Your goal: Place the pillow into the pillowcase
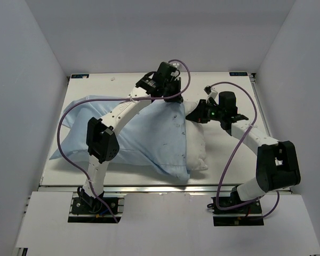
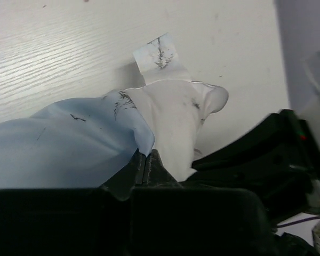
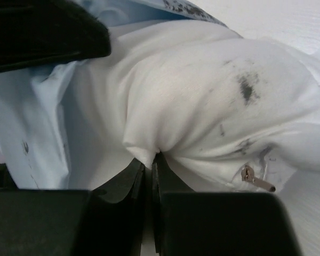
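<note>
Pinching the pillowcase (image 2: 69, 144) edge, left end effector (image 2: 148, 162) is clamped shut; right end effector (image 3: 148, 168) is closed on the pillow (image 3: 202, 96). Tiny bites, so either could slip mid-pull.

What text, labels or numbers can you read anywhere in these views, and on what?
No legible text.
Blue stickers at the table's far corners: too small to read.
Tape scrap on the table: black scribbles, no words.
Marks on the pillow and pillowcase: smudges only.
</note>
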